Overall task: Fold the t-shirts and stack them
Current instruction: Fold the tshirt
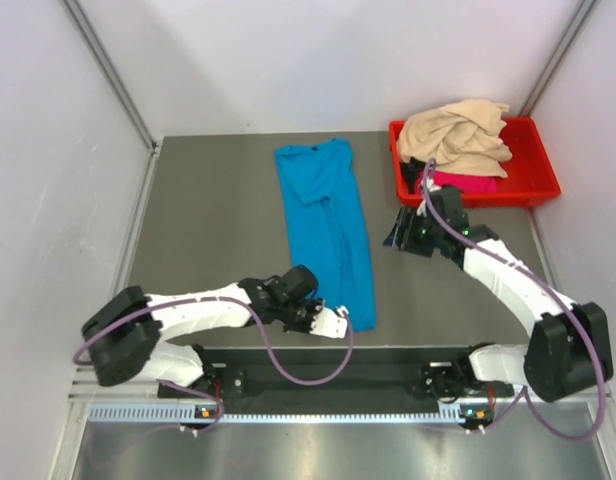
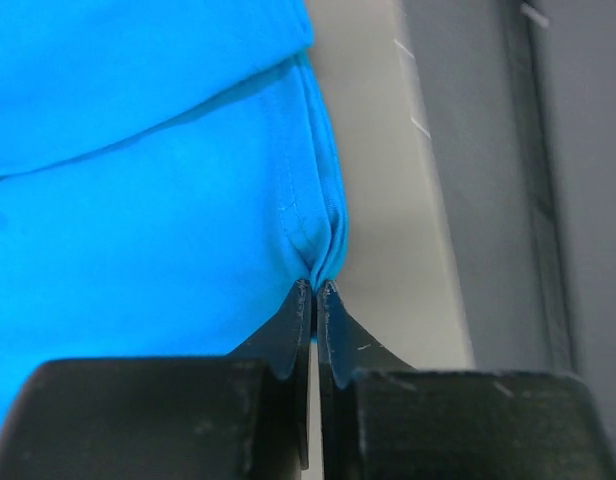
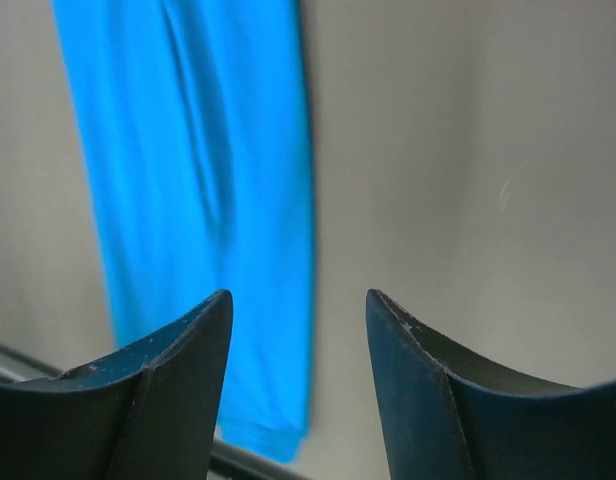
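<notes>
The blue t-shirt [image 1: 325, 225] lies flat on the gray table [image 1: 208, 230]. It is folded into one long, thin strip. The strip runs from the far side of the table down toward the near edge, about in the middle.

The left gripper [image 2: 315, 300] is down low at the near end of the strip, at its left corner. Its two fingers are pressed tight together. A little bit of the blue hem is pinched between their tips, and the cloth puckers where they squeeze it. The left arm reaches in from the left, low over the table.

The right gripper [image 3: 298, 297] is off to the right of the blue t-shirt and does not touch it. Its fingers are spread wide with nothing between them. Only bare table shows past them, with the blue strip on one side. This gripper sits between the blue t-shirt and the red bin [image 1: 533, 185].

The red bin is in the far right corner of the table. The beige t-shirt [image 1: 456, 133] is bunched up in a heap on top of it and spills over the rim. The pink t-shirt [image 1: 466, 181] is under the beige one, and only a small part of it shows.
</notes>
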{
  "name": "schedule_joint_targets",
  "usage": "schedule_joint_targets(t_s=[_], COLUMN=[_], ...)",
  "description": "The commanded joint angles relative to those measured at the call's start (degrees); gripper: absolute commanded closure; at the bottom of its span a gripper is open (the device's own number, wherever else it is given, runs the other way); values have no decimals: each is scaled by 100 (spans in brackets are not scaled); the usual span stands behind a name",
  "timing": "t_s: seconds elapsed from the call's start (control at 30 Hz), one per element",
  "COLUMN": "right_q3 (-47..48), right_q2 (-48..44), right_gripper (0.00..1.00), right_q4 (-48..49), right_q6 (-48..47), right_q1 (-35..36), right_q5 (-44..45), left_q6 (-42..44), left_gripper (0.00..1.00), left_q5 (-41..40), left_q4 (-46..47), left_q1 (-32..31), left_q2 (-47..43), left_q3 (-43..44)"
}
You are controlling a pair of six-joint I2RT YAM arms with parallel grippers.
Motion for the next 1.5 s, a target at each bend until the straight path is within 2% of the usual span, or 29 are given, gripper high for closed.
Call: schedule_joint_targets(t_s=[0.0, 0.03, 0.07, 0.1, 0.3, 0.47, 0.67, 0.77, 0.9, 0.93, 1.0, 1.13, 1.23, 1.47], right_q3=[-690, -849, -851, -981, -1790, -2344, -2353, -2476, -2521, -2547, -2469, -2214, -1880, -370], right_q2=[-562, -625, -626, -669, -855, -539, -135, 137, 315, 262, 34, -204, -213, 708], right_gripper=[44, 43, 43, 43, 43, 44, 44, 45, 76, 90, 100, 100, 100, 100], right_q4=[-492, -605, -659, -703, -124, 728, 1335, 1871, 1995, 2004, 1734, 1354, 1047, 475], right_q6=[236, 465, 467, 702, 1899, 2566, 2822, 2989, 2989, 2998, 2964, 2736, 2288, 672], right_q1=[856, 1339, 1344, 1771, 3012, 3681, 3972, 4025, 4034, 4025, 4016, 3894, 3446, 2146], right_q5=[166, 193, 185, 150, 18, -220, -246, -368, -562, -597, -545, -553, -589, -676], left_q6=[65, -31, -67, -128, -523, -797, -867, -858, -858, -867, -911, -1359, -1447, -1491], left_gripper=[100, 100, 99, 99, 98, 97, 97, 97, 97, 98, 99, 100, 100, 100], left_q5=[295, 478, 541, 568, 436, 383, 375, 366, 366, 375, 349, -37, -240, -663], left_q4=[-1609, -1971, -1974, -2105, -1685, -1544, -1447, -1465, -1508, -1535, -1587, -1334, -1202, -508], left_q1=[1, 1, 1, 1, 1, 1, 1, 1, 1, 1, 10, 202, 677, 1801], left_q2=[-723, -881, -935, -1005, -1322, -1541, -1700, -1647, -1647, -1682, -1735, -1989, -1938, -1156], left_q3=[-43, 10, 10, -25, -535, -596, -640, -614, -596, -596, -570, -517, -307, 528])
